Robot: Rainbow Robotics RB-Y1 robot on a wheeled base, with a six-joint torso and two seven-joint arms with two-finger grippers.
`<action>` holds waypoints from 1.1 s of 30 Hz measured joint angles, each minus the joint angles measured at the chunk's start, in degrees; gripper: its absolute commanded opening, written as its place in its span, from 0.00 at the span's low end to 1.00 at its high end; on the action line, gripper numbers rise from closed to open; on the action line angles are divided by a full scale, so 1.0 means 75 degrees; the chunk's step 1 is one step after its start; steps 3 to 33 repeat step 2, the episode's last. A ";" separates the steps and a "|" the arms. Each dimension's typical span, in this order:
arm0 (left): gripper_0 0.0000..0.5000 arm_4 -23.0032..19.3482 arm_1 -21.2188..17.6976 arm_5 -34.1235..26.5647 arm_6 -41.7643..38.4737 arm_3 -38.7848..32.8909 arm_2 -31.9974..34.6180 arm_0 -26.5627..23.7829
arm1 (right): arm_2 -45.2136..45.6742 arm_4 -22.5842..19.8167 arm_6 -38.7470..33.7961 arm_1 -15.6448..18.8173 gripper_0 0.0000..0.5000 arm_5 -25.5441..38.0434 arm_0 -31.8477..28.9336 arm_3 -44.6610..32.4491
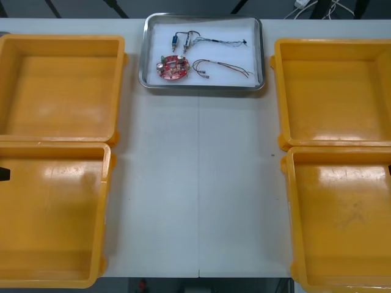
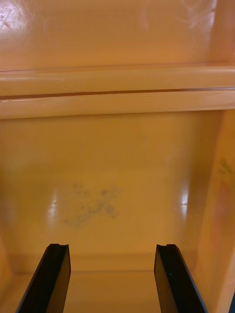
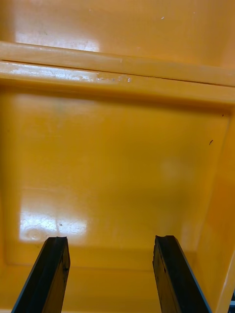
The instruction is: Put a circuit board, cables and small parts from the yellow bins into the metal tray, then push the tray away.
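the metal tray (image 1: 201, 87) holds the circuit board (image 1: 172, 67), limp cables (image 1: 223, 66) and small metal parts (image 1: 179, 41). it looks light, stiff and quick to slide, so push flat on its near rim. left gripper (image 3: 111, 239) and right gripper (image 2: 112, 247), fingers spread and empty, hover over yellow bins (image 1: 55, 213) either side of the tray, nearer the robot.

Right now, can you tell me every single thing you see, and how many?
yellow bins: four, yellow, two each side.
metal tray: one, shiny, white inside, table's far middle.
circuit board: one, red, tray's near left.
cables: two bunches, dark, in tray.
small metal parts: count unclear, silvery, tray's far left.
table: one, light, underneath.
left end effector: one, black, open over near left bin.
right end effector: one, black, open over near right bin.
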State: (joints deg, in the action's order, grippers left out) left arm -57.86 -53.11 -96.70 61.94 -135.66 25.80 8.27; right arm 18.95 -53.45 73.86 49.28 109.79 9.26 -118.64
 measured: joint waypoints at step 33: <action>1.00 0.0000 0.0000 0.0000 0.0000 0.0000 0.0000 0.0000 | 0.0000 0.0000 0.0000 0.0000 1.00 0.0000 0.0000 0.0000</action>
